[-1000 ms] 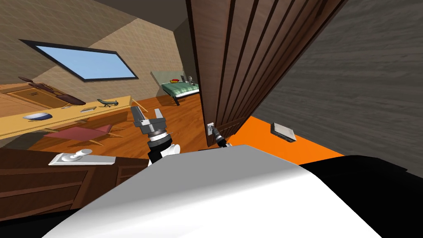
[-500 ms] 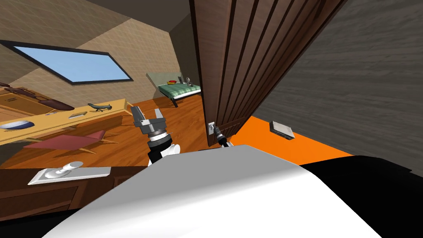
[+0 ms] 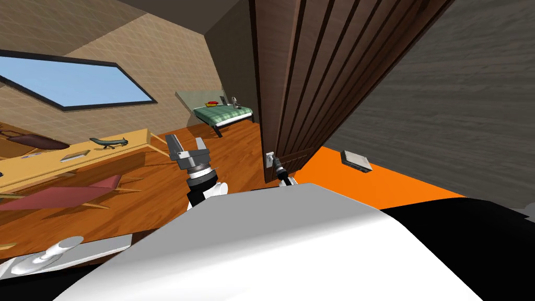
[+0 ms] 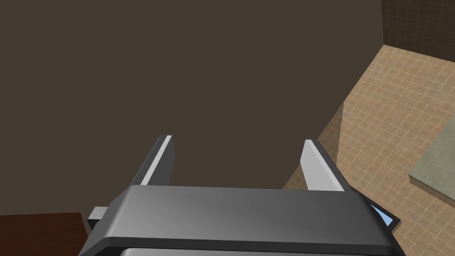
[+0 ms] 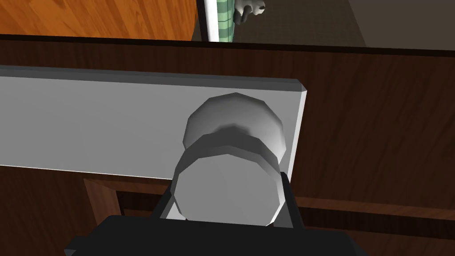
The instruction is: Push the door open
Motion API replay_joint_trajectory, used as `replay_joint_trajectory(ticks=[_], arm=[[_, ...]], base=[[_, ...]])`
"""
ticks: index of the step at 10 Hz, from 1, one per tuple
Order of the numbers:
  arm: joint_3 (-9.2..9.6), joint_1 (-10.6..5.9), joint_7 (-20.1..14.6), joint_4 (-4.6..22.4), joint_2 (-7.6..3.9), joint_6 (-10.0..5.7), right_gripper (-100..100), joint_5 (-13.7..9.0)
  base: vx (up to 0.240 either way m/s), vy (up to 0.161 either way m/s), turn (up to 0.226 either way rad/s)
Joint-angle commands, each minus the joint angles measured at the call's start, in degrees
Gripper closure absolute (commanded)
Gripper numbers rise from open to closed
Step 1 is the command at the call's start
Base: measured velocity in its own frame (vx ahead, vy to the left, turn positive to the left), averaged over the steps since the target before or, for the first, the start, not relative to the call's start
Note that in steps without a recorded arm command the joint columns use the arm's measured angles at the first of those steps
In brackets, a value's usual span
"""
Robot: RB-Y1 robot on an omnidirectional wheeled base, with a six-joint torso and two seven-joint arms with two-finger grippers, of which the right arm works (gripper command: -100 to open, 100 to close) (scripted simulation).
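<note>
- Right wrist view: the right gripper (image 5: 224,200) is clamped on the round grey knob (image 5: 229,178), 1 finger pressing each side. The knob stands on a light grey plate (image 5: 111,124) fixed to the dark brown door (image 5: 377,115).
- To push well, I judge the force should go straight through the knob into the door face. The wrist should turn with the door's arc so the 2 thin fingers do not slide off the rounded sides.
- No writing, brand or label can be read here.
- Head view: the door runs from the top middle of the frame down to centre, where the right gripper meets it.
- The door stands ajar. Wooden floor (image 3: 156,188) and a green bed (image 3: 222,112) show left of its edge, so it looks partly open with more swing left.
- The left gripper (image 3: 185,149) hangs left of centre, well apart from the door. It should stay out of the door's path.
- A small grey box (image 3: 357,160) on the floor by the wall at right carries no legible text.
- Left wrist view: the left gripper's 2 fingers (image 4: 317,166) stand apart, holding nothing. No lettering.
</note>
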Motion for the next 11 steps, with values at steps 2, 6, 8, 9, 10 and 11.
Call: replay_joint_trajectory(ticks=[2, 6, 8, 9, 10, 11], arm=[[-1.52, -0.48, 0.6, 0.2, 1.61, 0.27, 100, -0.6], [-3.82, -0.96, 0.7, 0.3, -1.32, 0.34, 100, -1.3], [-4.83, -1.21, 0.8, 0.4, -1.77, 0.4, 100, -1.7], [-5.18, -1.3, 0.9, 0.5, -1.78, 0.42, 100, -1.8], [-5.89, -1.47, 0.9, 0.6, -1.67, 0.47, 100, -2.1], [-6.58, -1.64, 1.0, 0.7, -1.33, 0.51, 100, -2.3]], base=[[0.093, 0.167, -0.1], [0.095, 0.099, -0.069], [0.161, 0.116, -0.064], [0.163, 0.129, -0.052], [0.153, 0.141, -0.068], [0.18, 0.155, -0.11]])
